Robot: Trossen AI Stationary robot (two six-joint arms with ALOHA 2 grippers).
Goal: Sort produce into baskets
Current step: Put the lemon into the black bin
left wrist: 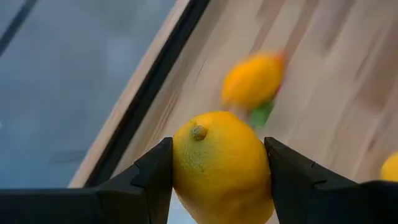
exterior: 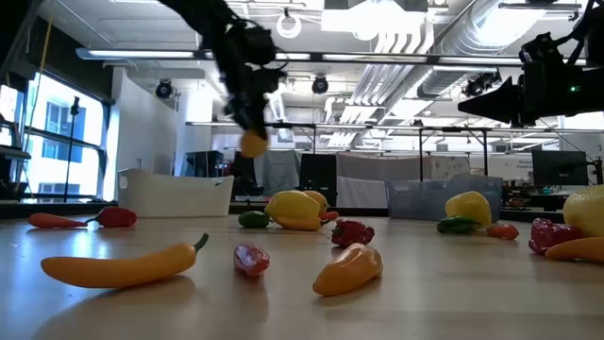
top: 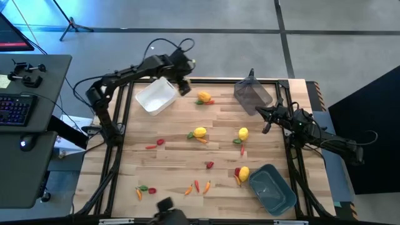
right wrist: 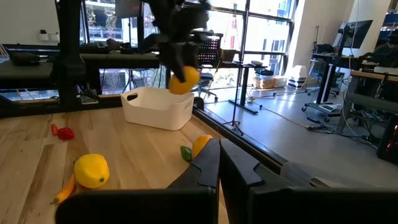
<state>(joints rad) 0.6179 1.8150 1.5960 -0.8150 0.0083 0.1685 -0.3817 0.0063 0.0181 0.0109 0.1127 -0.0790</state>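
My left gripper [top: 184,85] is shut on a yellow lemon [left wrist: 219,171], held in the air just off the right end of the white basket [top: 156,95]. The right wrist view shows the lemon [right wrist: 184,79] above the white basket's near corner [right wrist: 158,107]; the low view shows it too [exterior: 253,143]. My right gripper [right wrist: 219,163] is shut and empty, hovering beside the translucent grey basket [top: 253,95]. The blue-teal basket [top: 273,188] stands at the near right. Other produce lies scattered on the table. My left gripper pinches the lemon's two opposite sides [left wrist: 182,169] between its two fingers, its stem end [left wrist: 199,132] facing the wrist camera. The fingers [exterior: 247,106] come from above, pointing down. The lemon hangs clear of the table and of the white basket.
On the table lie an orange fruit [top: 204,97], lemons [top: 200,132] [top: 243,132] [top: 244,173], red pieces [top: 160,142] [top: 210,165] and thin orange pieces [top: 197,186] [top: 139,191]. A desk with a keyboard [top: 15,109] stands left of the table.
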